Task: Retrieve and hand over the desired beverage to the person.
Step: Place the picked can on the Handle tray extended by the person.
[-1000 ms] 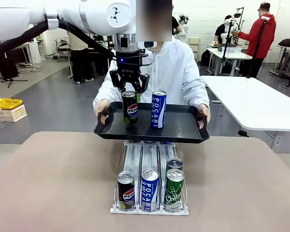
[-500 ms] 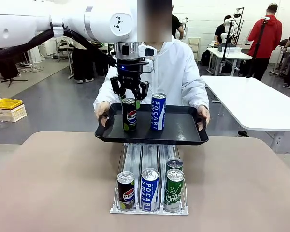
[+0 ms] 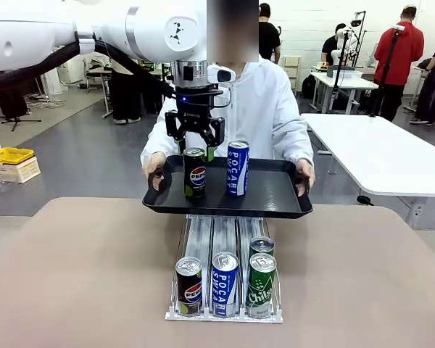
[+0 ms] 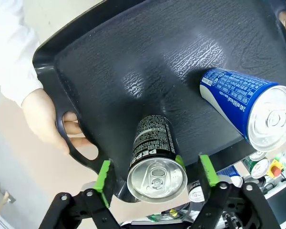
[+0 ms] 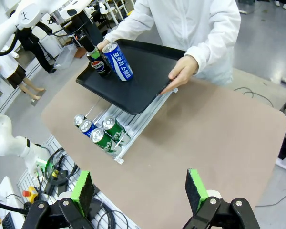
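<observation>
The person (image 3: 264, 109) in a white coat holds a flat black tray (image 3: 275, 196) by both handles over the table's far edge. A black Pepsi can (image 3: 195, 172) and a blue Pocari Sweat can (image 3: 237, 168) stand upright on it. My left gripper (image 3: 195, 145) hangs straight over the Pepsi can. In the left wrist view its green pads (image 4: 105, 176) stand apart on either side of the can's (image 4: 152, 143) top, with a gap on each side. My right gripper (image 5: 139, 191) is open and holds nothing, high above the table's right side.
A white slotted rack (image 3: 225, 313) on the table below the tray holds several cans: Pepsi, Pocari Sweat and green Chilsung. The person's hand (image 4: 40, 119) grips the tray handle close to my left fingers. Bare brown tabletop lies to both sides.
My left gripper has opened off the Pepsi can, which now stands free on the tray. The tray and the arm barely moved.
</observation>
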You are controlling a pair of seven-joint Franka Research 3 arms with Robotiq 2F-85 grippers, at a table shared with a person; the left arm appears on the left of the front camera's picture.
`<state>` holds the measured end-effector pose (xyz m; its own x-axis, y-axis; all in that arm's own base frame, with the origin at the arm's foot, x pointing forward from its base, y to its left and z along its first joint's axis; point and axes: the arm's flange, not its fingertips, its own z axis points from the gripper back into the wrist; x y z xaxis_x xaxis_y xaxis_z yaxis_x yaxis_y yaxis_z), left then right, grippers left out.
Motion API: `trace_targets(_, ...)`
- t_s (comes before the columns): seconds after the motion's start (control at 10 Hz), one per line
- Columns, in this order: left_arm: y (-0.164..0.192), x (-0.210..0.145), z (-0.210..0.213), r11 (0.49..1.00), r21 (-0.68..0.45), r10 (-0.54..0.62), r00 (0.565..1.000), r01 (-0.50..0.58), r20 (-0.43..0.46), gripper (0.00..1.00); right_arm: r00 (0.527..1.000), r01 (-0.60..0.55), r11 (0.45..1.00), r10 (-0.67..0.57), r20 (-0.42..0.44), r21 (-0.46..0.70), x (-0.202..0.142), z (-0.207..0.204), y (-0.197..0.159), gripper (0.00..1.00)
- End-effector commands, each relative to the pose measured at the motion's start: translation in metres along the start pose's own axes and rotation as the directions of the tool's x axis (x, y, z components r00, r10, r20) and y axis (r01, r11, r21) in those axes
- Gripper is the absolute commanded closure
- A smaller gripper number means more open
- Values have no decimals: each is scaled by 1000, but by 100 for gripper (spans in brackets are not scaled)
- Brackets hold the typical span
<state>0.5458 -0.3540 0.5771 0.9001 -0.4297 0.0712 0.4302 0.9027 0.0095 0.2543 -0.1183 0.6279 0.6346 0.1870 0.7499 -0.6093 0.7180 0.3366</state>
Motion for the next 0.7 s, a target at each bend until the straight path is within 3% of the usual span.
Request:
trace_targets(0.0, 0, 1, 8, 1000, -17, -8, 1000, 8, -9, 0, 1000, -8, 999, 8, 20, 34, 3, -1, 0, 0)
trace_targets(0.4, 0, 2, 7, 1000, -23, -9, 1000, 9, -19, 0, 1000, -8, 999, 8, 20, 34, 3, -1, 0, 0)
trace_targets(0.6, -7, -16, 27, 998, -51, -24, 1000, 24, -1, 0, 1000, -8, 999, 8, 20, 34, 3, -1, 0, 0)
